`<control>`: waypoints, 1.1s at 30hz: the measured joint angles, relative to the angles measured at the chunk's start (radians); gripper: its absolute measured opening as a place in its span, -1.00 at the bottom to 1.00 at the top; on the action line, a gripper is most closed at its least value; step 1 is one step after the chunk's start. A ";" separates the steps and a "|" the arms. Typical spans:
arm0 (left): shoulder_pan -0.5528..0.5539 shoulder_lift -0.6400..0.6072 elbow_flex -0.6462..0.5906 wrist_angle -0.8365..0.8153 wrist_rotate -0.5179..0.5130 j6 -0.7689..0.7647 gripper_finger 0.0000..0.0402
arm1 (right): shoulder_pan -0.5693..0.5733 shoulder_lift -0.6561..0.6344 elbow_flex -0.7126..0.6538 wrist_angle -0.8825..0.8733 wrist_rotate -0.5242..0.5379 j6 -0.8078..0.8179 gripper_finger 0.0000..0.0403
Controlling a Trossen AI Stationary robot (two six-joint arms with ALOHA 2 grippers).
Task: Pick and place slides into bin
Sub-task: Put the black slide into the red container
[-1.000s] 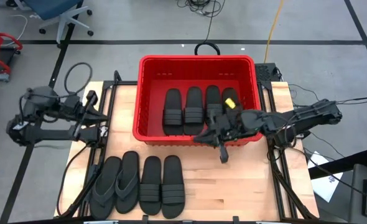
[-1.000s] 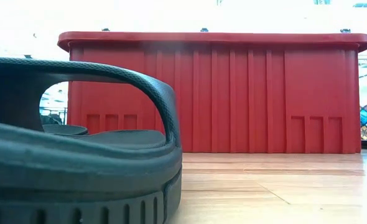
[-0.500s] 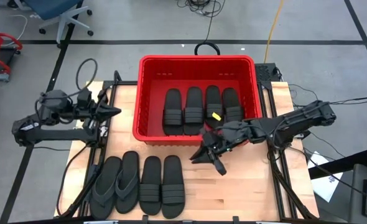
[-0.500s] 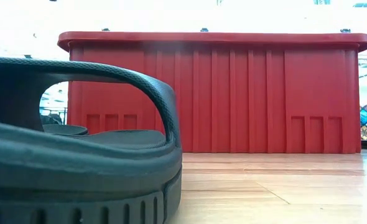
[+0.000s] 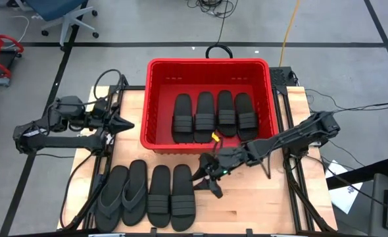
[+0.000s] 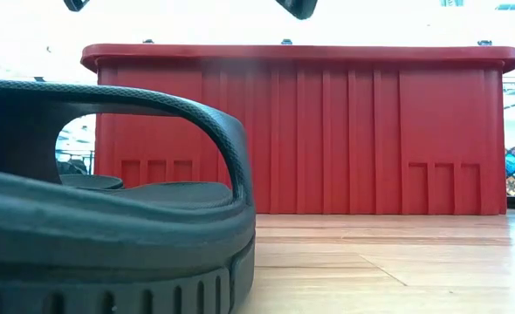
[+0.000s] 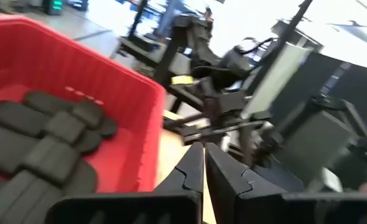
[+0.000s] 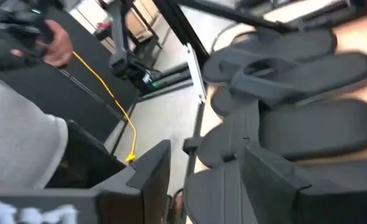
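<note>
Right claw (image 5: 207, 178), fingers spread and empty, hung near the bin (image 5: 156, 135) over the desk (image 5: 260, 204); left claw (image 5: 125, 124) was pinched shut, empty.

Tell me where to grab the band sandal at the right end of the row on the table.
Grip the rightmost sandal by its broad strap, coming from above. It lies flat, sole down, and the strap arches off the footbed, so a finger could slip beneath. The open right gripper hovers just right of it.
</note>
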 joint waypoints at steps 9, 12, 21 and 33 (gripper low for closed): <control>0.000 0.000 0.000 -0.001 0.084 0.025 -0.94 | 0.045 0.171 0.000 0.122 -0.056 0.024 -0.01; 0.000 0.000 0.000 -0.001 0.085 0.026 -0.90 | 0.060 0.219 0.000 0.147 -0.082 0.024 -0.01; 0.000 0.000 0.000 -0.002 0.085 0.020 -0.87 | 0.036 0.311 0.002 0.131 -0.024 0.020 0.09; 0.000 0.000 0.000 -0.003 0.088 -0.005 -0.87 | 0.015 0.412 0.001 0.140 -0.129 0.009 0.26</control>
